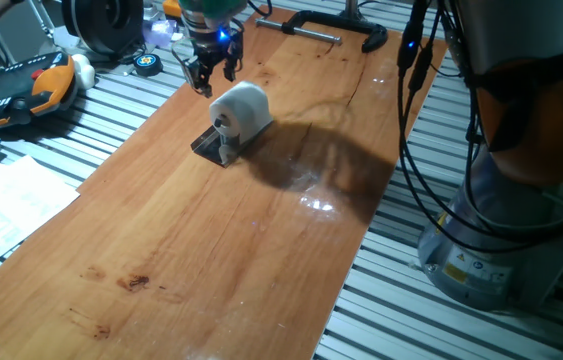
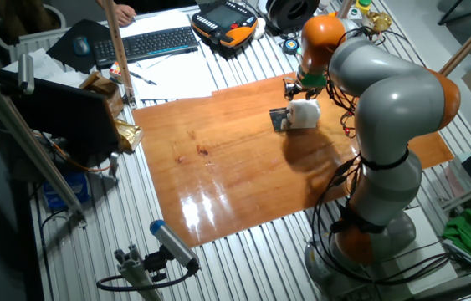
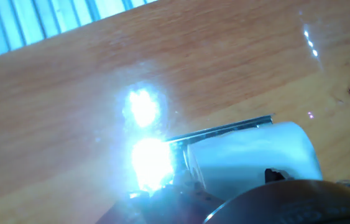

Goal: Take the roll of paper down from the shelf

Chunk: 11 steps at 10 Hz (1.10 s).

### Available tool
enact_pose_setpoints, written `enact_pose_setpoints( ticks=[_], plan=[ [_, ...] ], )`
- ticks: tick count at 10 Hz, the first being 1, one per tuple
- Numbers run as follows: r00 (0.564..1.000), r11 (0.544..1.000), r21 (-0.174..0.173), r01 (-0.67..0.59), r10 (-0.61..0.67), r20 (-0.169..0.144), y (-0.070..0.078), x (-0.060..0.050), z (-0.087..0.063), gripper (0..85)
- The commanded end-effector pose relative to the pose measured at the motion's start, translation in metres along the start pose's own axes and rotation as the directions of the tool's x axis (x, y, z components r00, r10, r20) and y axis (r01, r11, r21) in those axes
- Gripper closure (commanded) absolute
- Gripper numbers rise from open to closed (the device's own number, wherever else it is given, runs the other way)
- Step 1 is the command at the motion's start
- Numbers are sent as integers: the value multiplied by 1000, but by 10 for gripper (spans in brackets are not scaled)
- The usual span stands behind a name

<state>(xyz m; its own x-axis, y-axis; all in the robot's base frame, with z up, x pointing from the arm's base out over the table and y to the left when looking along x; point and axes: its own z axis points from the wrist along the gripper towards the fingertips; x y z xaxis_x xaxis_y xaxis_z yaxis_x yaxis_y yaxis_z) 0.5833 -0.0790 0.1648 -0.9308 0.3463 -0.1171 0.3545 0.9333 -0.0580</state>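
Gripper is hovering just beyond the roll of paper, at approx 10 o'clock from it in one fixed view, fingers pointing down w/ a gap showing between them and nothing in it, so it is reading as released. Roll is sitting on the shelf, the small dark holder near the far end of the wooden board, w/ its cardboard core facing approx 7 o'clock toward the camera; the long axis is running approx 7-to-1 o'clock. In the other fixed view, roll is lying at 5 o'clock from the gripper, near but apart. Hand view is showing the roll low, at 5 o'clock, glare washing out the fingers. Judging from this, the pincer is needing to come down and toward 4 o'clock, straddling the roll across its axis.
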Motion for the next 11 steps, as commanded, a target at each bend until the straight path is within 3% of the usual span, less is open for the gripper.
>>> enact_pose_setpoints(
  ticks=[1, 5, 8, 11],
  plan=[
    [492, 487, 127, -864, 870, 13, 0, 0, 1, 237],
    [354, 348, 130, -928, 935, 24, -2, -2, 4, 200],
    [205, 202, 145, -969, 979, 1, -10, -4, 8, 143],
    [141, 137, 133, -982, 990, 15, -13, -4, 12, 127]
  ],
)
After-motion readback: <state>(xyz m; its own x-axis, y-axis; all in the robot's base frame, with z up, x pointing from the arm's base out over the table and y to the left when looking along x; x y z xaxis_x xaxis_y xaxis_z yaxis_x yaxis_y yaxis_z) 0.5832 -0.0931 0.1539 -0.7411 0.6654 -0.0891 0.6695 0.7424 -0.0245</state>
